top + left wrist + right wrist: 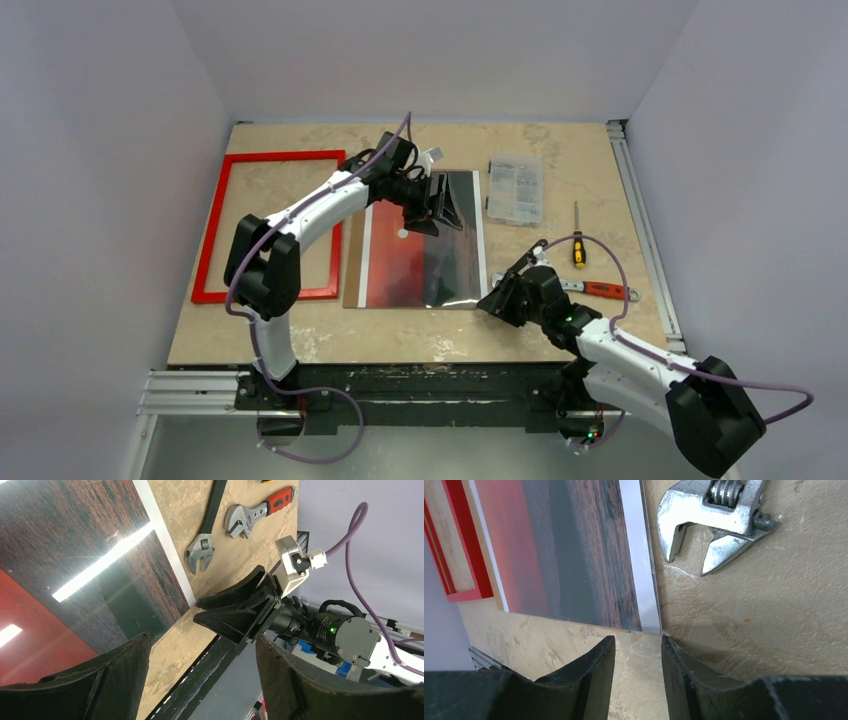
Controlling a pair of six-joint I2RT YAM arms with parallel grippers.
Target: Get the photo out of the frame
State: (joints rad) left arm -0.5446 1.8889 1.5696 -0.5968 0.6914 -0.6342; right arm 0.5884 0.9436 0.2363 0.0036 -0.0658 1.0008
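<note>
Ahead of the black right tool (636, 644): photo (569, 555) red-orange with dark streaks, white-edged; frame (468, 555) bright red; desk (754, 625) mottled beige.

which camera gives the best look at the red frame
The top external view: the whole frame shows there, with only its right and near sides crossed by the left arm. The right wrist view catches just one end of the frame at its left edge. The left wrist view does not show it.
</note>
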